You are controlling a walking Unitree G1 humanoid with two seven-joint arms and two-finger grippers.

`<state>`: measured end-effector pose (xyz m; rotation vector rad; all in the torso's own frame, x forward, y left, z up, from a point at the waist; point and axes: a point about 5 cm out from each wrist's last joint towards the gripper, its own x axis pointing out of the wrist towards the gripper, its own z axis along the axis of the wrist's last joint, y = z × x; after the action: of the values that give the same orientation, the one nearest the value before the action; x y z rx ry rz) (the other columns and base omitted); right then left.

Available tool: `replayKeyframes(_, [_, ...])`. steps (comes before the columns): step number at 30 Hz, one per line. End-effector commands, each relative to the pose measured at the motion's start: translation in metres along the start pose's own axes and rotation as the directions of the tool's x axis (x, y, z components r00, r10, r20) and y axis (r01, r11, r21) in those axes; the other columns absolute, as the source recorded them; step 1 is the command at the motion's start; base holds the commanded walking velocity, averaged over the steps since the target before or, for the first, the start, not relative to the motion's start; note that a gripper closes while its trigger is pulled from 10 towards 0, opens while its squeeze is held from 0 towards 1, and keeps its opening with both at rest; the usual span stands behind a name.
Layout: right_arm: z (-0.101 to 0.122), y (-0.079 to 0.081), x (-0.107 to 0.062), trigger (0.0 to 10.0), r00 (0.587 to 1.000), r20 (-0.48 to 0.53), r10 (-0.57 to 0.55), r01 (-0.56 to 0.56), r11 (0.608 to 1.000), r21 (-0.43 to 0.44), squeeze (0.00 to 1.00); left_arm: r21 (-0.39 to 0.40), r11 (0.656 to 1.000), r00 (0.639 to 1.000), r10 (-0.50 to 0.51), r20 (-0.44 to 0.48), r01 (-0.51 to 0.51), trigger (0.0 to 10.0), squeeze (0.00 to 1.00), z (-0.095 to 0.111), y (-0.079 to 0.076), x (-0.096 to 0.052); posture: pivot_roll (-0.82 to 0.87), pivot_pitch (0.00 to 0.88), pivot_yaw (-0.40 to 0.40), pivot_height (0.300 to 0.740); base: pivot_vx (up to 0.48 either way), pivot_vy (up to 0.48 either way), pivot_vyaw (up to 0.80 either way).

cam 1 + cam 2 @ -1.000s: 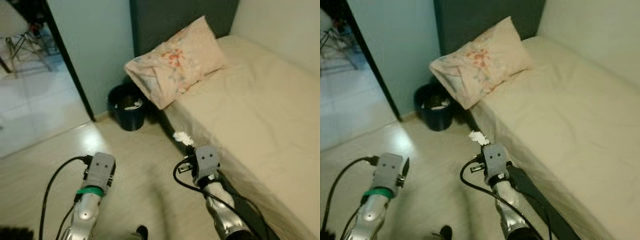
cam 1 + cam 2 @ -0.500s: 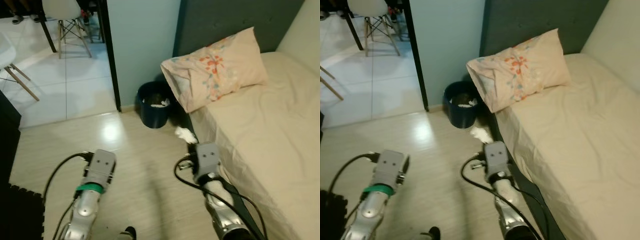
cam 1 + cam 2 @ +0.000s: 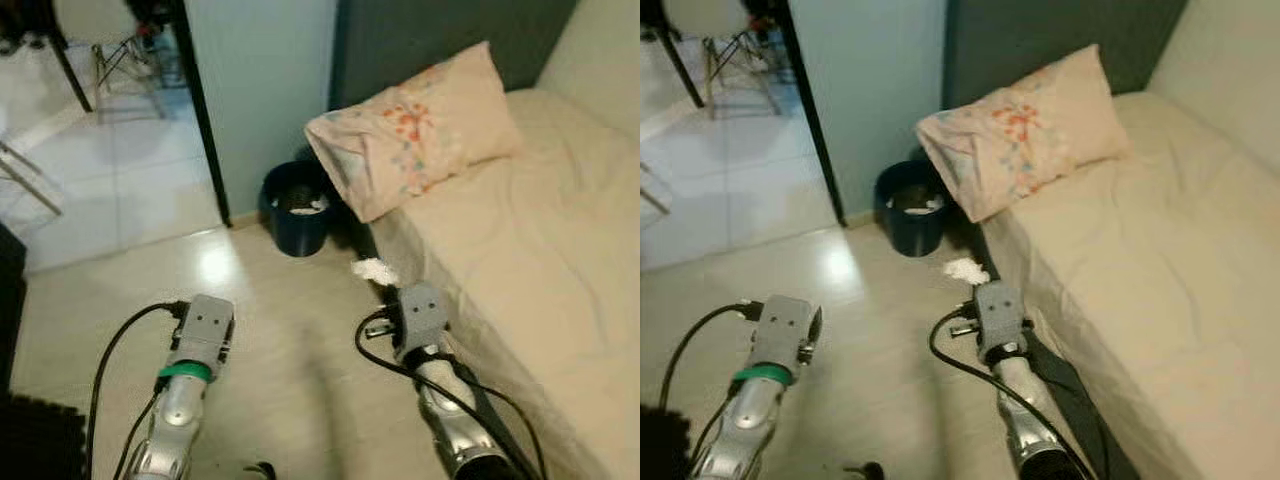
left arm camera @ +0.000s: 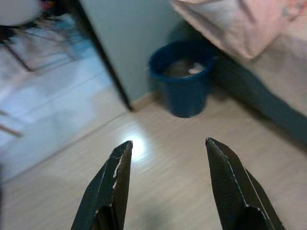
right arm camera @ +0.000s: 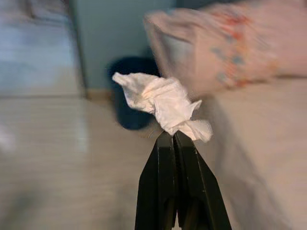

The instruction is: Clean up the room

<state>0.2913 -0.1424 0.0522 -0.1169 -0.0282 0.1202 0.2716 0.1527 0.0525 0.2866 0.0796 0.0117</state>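
Observation:
A crumpled white tissue (image 5: pixel 163 103) is pinched between the tips of my right gripper (image 5: pixel 173 136), which is shut on it; from the head it shows as a white wad (image 3: pixel 372 269) just ahead of my right wrist, over the floor beside the bed. A dark blue bin (image 3: pixel 296 208) with white scraps inside stands against the wall, ahead and slightly left of the tissue. My left gripper (image 4: pixel 165 146) is open with nothing between its fingers, held over the wood floor and pointing toward the bin (image 4: pixel 184 79).
A bed (image 3: pixel 540 260) with a beige sheet runs along my right, with a floral pillow (image 3: pixel 415 130) overhanging its head end above the bin. A doorway on the left opens onto white tiles with chair legs (image 3: pixel 110 60). A dark mat (image 3: pixel 35 440) lies at the lower left.
The view has shifted as I moved, and the bin and pillow sit at a different place in it. Both arms have moved a little, and the tissue stays in the right gripper.

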Motion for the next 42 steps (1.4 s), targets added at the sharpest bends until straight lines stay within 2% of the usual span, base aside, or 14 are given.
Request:
replayKeyframes(1, [0.002,0.013,0.002,10.0,1.000,0.007,0.021,-0.021,1.000,0.024,0.00,0.018,1.000,1.000,0.010,-0.027,-0.010,10.0,0.00,-0.007,0.008,-0.003,-0.03,0.070,0.021,0.740,0.480,0.000,0.00])
replayKeyframes(5, [0.004,0.018,0.003,10.0,1.000,0.011,0.025,-0.025,0.999,0.029,0.00,0.024,1.000,1.000,0.001,-0.020,0.000,10.0,0.00,-0.005,0.007,-0.002,-0.02,0.071,0.026,0.740,0.480,0.000,0.00])
replayKeyframes(17, [0.003,0.016,0.003,10.0,1.000,0.007,0.030,-0.031,0.999,0.038,0.00,0.030,0.999,1.000,0.011,-0.017,-0.010,10.0,0.00,-0.004,0.010,-0.001,-0.02,0.080,0.027,0.740,0.480,0.000,0.00])
replayKeyframes(22, [0.003,0.019,0.003,10.0,0.998,0.009,0.068,-0.068,0.997,0.030,0.00,0.031,0.999,1.000,0.017,-0.022,-0.016,10.0,0.00,-0.006,0.009,-0.003,-0.02,0.079,0.022,0.740,0.480,0.000,0.00])
replayKeyframes(26, [0.003,0.019,0.003,10.0,0.998,0.007,0.056,-0.057,0.998,0.031,0.00,0.029,0.999,1.000,0.016,-0.022,-0.016,10.0,0.00,-0.006,0.009,-0.003,-0.02,0.086,0.018,0.740,0.480,0.000,0.73])
replayKeyframes(29, [0.003,0.017,0.004,10.0,0.999,-0.002,0.038,-0.037,0.998,0.049,0.00,0.031,0.999,1.000,0.014,-0.023,-0.013,10.0,0.00,-0.006,0.009,-0.003,-0.02,0.089,0.014,0.740,0.480,0.000,0.00])
replayKeyframes(34, [0.000,0.004,0.005,10.0,0.999,-0.034,-0.034,0.037,0.997,0.064,0.00,0.043,0.999,1.000,-0.004,-0.025,0.005,10.0,0.00,-0.008,0.009,-0.005,-0.03,0.083,0.024,0.740,0.480,0.000,0.00])
replayKeyframes(42, [-0.003,0.005,0.003,10.0,0.999,-0.041,-0.024,0.026,0.998,0.055,0.00,0.038,0.999,1.000,-0.013,-0.023,0.014,10.0,0.00,-0.006,0.005,-0.003,-0.04,0.083,0.021,0.740,0.480,0.000,-0.50])
